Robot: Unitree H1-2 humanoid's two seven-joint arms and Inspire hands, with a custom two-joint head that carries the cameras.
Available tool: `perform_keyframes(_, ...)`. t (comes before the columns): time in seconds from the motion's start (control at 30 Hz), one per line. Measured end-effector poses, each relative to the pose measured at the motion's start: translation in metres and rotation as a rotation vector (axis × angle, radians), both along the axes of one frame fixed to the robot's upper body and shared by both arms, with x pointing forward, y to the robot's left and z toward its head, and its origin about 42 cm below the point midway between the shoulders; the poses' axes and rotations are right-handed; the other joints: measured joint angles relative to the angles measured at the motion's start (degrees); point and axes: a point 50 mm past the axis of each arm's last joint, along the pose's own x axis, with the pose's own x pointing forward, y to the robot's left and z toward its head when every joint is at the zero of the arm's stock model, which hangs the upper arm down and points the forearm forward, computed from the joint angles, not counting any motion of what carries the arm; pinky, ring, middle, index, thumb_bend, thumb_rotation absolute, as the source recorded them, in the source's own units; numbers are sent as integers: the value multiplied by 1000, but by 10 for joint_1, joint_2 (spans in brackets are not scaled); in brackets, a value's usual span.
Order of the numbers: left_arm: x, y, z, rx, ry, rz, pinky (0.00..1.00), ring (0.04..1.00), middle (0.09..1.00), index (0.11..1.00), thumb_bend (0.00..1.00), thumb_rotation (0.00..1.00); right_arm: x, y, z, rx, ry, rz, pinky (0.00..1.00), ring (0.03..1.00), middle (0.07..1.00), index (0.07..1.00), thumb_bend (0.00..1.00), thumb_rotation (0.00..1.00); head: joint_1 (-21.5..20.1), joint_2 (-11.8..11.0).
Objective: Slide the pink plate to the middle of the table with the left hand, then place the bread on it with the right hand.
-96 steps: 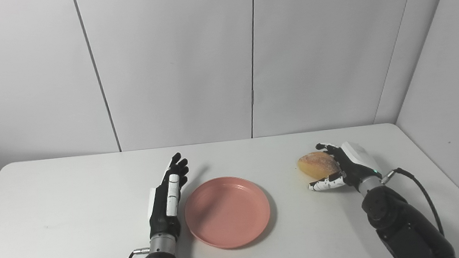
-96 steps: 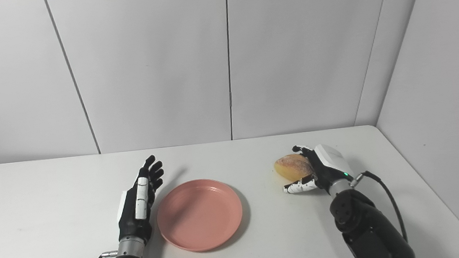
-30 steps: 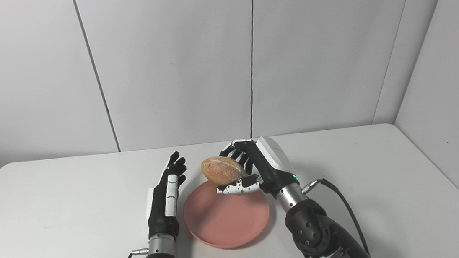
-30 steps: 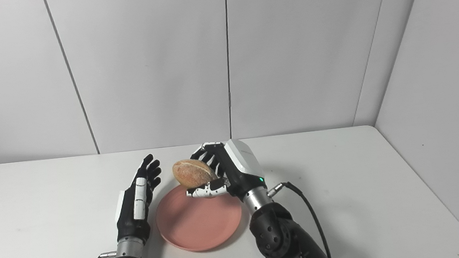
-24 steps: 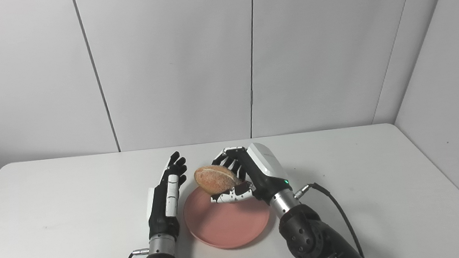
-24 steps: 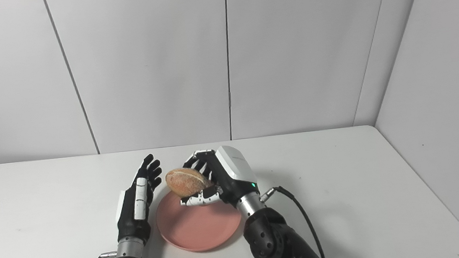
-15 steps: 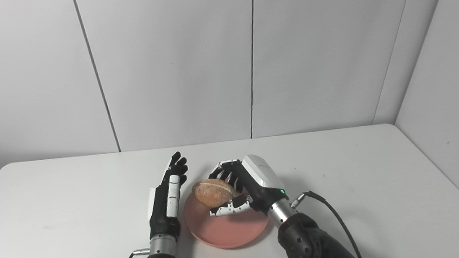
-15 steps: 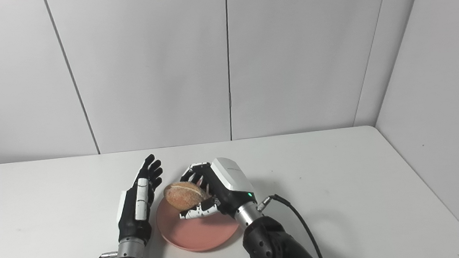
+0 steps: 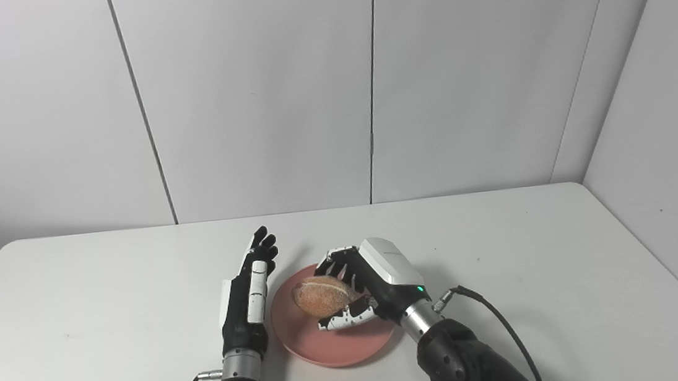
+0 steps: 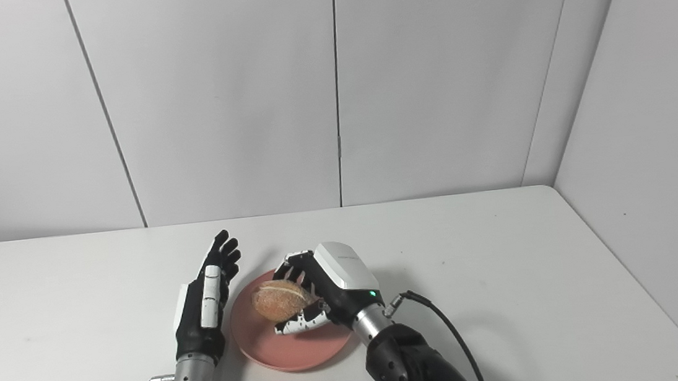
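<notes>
The pink plate (image 9: 313, 342) lies on the white table (image 9: 77, 315) near the middle, toward the front. My right hand (image 9: 370, 287) is shut on the round brown bread (image 9: 322, 295) and holds it low over the plate's middle; I cannot tell whether it touches the plate. My left hand (image 9: 248, 292) is open, fingers straight and pointing away, standing on edge just beside the plate's left rim. The same shows in the right eye view: bread (image 10: 278, 301), plate (image 10: 267, 347), left hand (image 10: 206, 296), right hand (image 10: 333, 287).
White wall panels (image 9: 255, 99) stand behind the table and along its right side. A black cable (image 9: 502, 330) runs from my right wrist over the table.
My right hand lifted the bread from the table's right side, carried it left over the plate and has lowered it close to the plate. My left hand has stayed put.
</notes>
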Motion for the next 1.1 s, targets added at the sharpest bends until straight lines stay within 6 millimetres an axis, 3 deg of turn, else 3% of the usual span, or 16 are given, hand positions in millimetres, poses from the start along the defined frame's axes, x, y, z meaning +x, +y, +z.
perform_keyframes(0.47, -4, -1, 1, -21, -6, 10, 916, 911, 912, 891, 659, 1000, -4, -1, -2, -61, 27, 16, 406, 474, 550, 495, 502, 141, 2, 10)
perform_keyframes(0.57, -4, -1, 1, -22, -7, 10, 914, 910, 912, 890, 658, 1000, -4, -3, -2, -65, 26, 14, 439, 510, 562, 496, 504, 142, 2, 13)
perform_keyframes(0.63, -4, -1, 1, -22, -5, 10, 917, 912, 914, 890, 652, 1000, -4, -4, -3, -78, 23, 13, 564, 641, 665, 498, 503, 156, 2, 14)
perform_keyframes(0.67, -5, -1, 1, -22, -5, 10, 925, 918, 921, 897, 656, 1000, -4, -5, -3, -88, 23, 15, 674, 742, 756, 707, 561, 335, 2, 14)
perform_keyframes(0.8, -5, -2, 0, -19, -2, 7, 916, 914, 918, 893, 657, 1000, -4, -9, -2, -116, 32, 26, 805, 876, 875, 835, 615, 490, 2, 14)
perform_keyframes(0.93, -5, -2, 0, -18, 1, 6, 904, 909, 911, 885, 639, 1000, -4, -9, -3, -120, 34, 28, 926, 971, 947, 867, 631, 585, 1, 18)
perform_keyframes(1.1, -5, -2, 0, -19, 2, 7, 904, 914, 919, 890, 644, 1000, -5, -6, -5, -153, 39, 43, 966, 997, 974, 883, 639, 627, 1, 17)
